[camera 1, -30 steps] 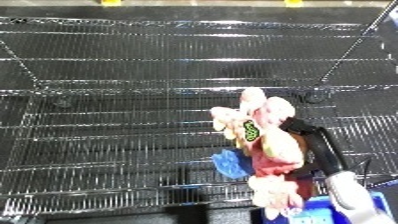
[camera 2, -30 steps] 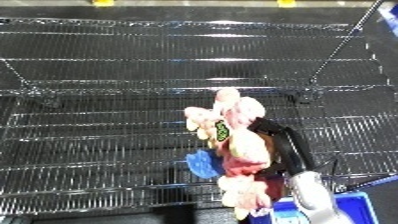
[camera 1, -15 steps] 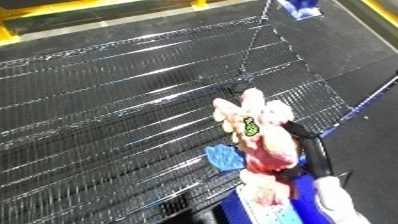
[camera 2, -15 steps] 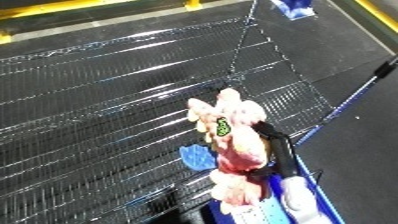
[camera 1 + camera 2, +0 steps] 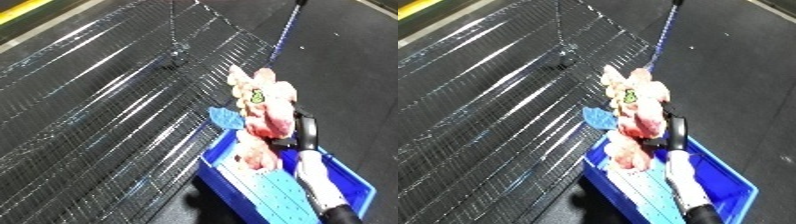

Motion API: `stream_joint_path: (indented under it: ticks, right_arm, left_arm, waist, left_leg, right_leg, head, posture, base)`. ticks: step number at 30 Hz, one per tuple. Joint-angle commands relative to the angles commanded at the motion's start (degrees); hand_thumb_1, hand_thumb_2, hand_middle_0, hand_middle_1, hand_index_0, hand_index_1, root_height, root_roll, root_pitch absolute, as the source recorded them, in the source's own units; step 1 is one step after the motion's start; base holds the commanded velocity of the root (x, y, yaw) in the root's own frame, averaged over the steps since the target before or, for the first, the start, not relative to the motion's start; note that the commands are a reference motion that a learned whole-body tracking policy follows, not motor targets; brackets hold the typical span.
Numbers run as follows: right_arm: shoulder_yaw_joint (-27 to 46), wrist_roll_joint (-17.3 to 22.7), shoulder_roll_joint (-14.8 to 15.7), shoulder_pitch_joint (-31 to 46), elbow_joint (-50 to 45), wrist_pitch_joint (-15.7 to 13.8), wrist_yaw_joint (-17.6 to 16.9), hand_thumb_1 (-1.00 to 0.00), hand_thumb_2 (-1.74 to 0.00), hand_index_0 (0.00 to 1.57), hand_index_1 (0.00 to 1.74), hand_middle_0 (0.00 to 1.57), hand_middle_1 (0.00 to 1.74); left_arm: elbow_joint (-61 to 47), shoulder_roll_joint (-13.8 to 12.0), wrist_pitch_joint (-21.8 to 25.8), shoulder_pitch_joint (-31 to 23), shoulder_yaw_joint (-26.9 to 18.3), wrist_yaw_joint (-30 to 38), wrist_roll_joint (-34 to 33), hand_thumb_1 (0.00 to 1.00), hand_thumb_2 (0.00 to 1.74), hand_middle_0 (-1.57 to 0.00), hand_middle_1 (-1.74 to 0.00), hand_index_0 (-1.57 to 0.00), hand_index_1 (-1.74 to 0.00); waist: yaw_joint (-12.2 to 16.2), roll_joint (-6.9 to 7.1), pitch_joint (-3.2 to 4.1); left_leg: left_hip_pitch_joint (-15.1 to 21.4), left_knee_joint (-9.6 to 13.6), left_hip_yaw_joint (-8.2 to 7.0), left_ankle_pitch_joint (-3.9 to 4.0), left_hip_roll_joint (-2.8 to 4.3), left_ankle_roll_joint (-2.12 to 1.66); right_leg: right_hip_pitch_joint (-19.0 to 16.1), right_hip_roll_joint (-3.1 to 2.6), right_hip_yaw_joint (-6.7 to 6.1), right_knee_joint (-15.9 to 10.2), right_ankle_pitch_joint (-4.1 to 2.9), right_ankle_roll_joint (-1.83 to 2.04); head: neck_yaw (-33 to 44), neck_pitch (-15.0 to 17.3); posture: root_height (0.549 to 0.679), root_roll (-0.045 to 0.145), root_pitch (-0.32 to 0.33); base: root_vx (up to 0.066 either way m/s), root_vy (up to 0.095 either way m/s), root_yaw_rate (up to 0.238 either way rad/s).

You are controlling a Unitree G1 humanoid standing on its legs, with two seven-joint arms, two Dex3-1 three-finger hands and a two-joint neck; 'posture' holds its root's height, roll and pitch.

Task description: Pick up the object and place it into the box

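Note:
My right hand [image 5: 306, 134] comes in from the lower right on its white forearm [image 5: 320, 180] and is shut on a pink plush toy [image 5: 263, 105]. The toy has a green mark on its front and a blue part [image 5: 224, 117] at its left side. It hangs upright, its lower end [image 5: 631, 152] reaching down inside the blue bin [image 5: 357, 181], over the bin's far left end. The bin's pale blue floor [image 5: 271, 192] shows below the toy. The left hand is out of sight.
A black wire shelf [image 5: 107, 100] with a raised wire rim fills the left and upper part of the view, right beside the bin. A blue post [image 5: 284, 31] stands at the shelf's far corner. Dark floor [image 5: 355, 65] lies to the right.
The camera has turned and tilted, bringing the blue bin into view. The toy, held by my right hand throughout, has gone from above the shelf to over the bin.

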State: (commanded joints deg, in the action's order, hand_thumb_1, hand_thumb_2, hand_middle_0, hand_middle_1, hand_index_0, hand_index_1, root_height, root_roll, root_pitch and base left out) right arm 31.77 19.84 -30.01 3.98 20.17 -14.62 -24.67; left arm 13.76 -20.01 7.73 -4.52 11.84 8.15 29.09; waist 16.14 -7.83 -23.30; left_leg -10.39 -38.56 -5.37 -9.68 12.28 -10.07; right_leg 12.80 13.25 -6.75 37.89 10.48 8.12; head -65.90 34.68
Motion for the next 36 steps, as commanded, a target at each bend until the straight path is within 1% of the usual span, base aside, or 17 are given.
stream_joint_path:
  ticks: [6,10,14,18,23,31,36]
  right_arm:
    - [2.68,0.98,0.20,0.98,1.34,-1.00,-0.77,-0.85,-1.48,1.33,1.48,1.33,1.48]
    - [4.39,3.03,1.01,1.18,3.25,-1.89,-1.35,-0.65,-1.13,1.02,1.13,1.02,1.13]
    - [6.05,5.40,1.62,1.22,6.82,-2.46,-2.24,-0.45,-0.78,0.71,0.78,0.71,0.78]
    - [6.89,6.41,1.07,1.03,10.08,-2.30,-2.74,-0.25,-0.44,0.39,0.44,0.39,0.44]
    - [6.84,6.35,0.08,0.98,12.28,-1.82,-2.29,0.00,0.00,0.00,0.00,0.00,0.00]
    - [7.04,6.52,-0.22,1.19,13.73,-1.87,-2.12,0.00,0.00,0.00,0.00,0.00,0.00]
    - [7.14,7.55,-0.05,1.27,14.34,-2.24,-1.86,0.00,0.00,0.00,0.00,0.00,0.00]
  left_arm:
    - [1.08,-0.15,0.25,0.35,0.97,-0.41,-0.11,1.00,1.74,-1.57,-1.74,-1.57,-1.74]
    - [0.93,-0.39,0.53,0.27,0.95,-0.42,-0.15,1.00,1.74,-1.57,-1.74,-1.57,-1.74]
    - [0.93,-0.73,0.88,0.00,0.70,-0.32,-0.46,1.00,1.74,-1.57,-1.74,-1.57,-1.74]
    - [0.99,-0.91,1.14,-0.06,0.67,-0.37,-0.78,1.00,1.74,-1.57,-1.74,-1.57,-1.74]
    - [0.97,-1.05,1.44,0.15,0.71,-0.28,-1.05,1.00,1.74,-1.57,-1.74,-1.57,-1.74]
    - [0.78,-1.36,1.41,-0.05,0.75,-0.41,-1.56,1.00,1.74,-1.57,-1.74,-1.57,-1.74]
    - [0.05,-1.51,1.42,-0.57,0.40,-0.59,-1.75,1.00,1.74,-1.57,-1.74,-1.57,-1.74]
  waist:
    - [2.24,-0.30,0.08]
    - [3.08,-0.74,0.13]
    - [3.47,-1.18,0.43]
    - [3.63,-1.51,0.63]
    - [3.77,-2.01,0.67]
    - [3.65,-2.12,0.77]
    - [3.18,-1.99,0.91]
  left_leg:
    - [0.07,-0.31,-0.74,-0.33,-0.05,-0.16]
    - [0.13,-0.01,-1.31,-0.35,-0.04,-0.31]
    - [0.25,0.48,-1.78,-0.32,0.04,-0.47]
    - [0.39,0.88,-2.09,-0.26,0.02,-0.60]
    - [0.64,1.48,-2.33,0.02,-0.09,-0.67]
    - [0.69,2.14,-2.42,0.49,-0.11,-0.73]
    - [0.75,2.66,-2.31,0.84,-0.11,-0.75]
  right_leg:
    - [0.68,-0.30,-0.65,0.39,0.03,-0.15]
    - [1.08,-0.28,-0.95,0.34,0.11,-0.16]
    - [1.19,-0.19,-1.10,-0.18,0.04,-0.10]
    - [1.15,-0.20,-1.15,-0.65,-0.04,-0.06]
    - [0.98,-0.18,-1.22,-1.21,-0.02,-0.10]
    - [0.71,-0.18,-1.02,-1.95,0.05,-0.07]
    - [0.54,-0.11,-0.76,-2.51,0.03,-0.01]
  head:
    - [-0.38,0.63]
    - [-0.44,0.27]
    - [-0.93,0.36]
    - [-1.13,0.33]
    - [-0.96,0.22]
    - [-0.98,0.93]
    - [0.44,1.47]
  posture:
    - [0.639,0.095,-0.226]
    - [0.640,0.100,-0.218]
    - [0.641,0.103,-0.210]
    - [0.643,0.104,-0.205]
    - [0.644,0.107,-0.200]
    - [0.646,0.109,-0.196]
    - [0.647,0.109,-0.193]
  base:
    - [-0.006,0.019,-0.064]
    - [-0.006,0.019,-0.067]
    - [-0.001,0.006,-0.059]
    - [-0.001,-0.002,-0.042]
    - [-0.006,0.002,-0.035]
    - [-0.001,-0.007,-0.007]
    - [0.005,-0.009,0.016]
